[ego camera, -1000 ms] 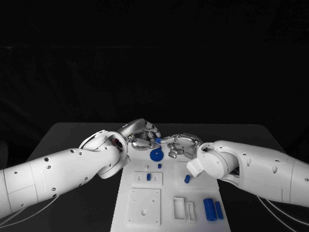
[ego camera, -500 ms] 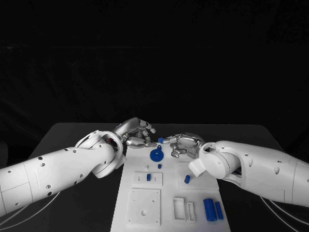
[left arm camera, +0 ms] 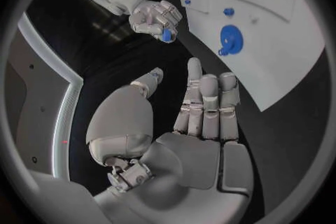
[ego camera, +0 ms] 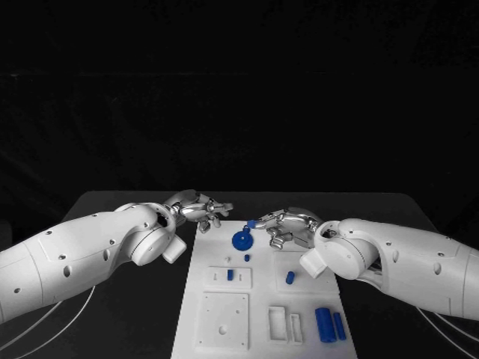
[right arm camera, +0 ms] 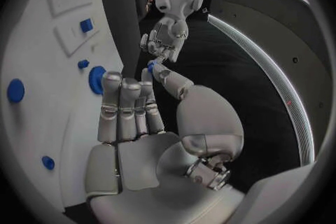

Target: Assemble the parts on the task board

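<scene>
Now left hand (ego camera: 200, 207) withdrawn, off the task board (ego camera: 263, 299).

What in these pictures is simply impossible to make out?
- Head view: the shape of the small blue part pinched by the right hand. The fingers cover most of it, and it is too small to read in the left wrist view.
- Head view: the near end of the task board, cut off by the picture's bottom edge.
- Head view: part of the board's right side, hidden under the right arm.
</scene>
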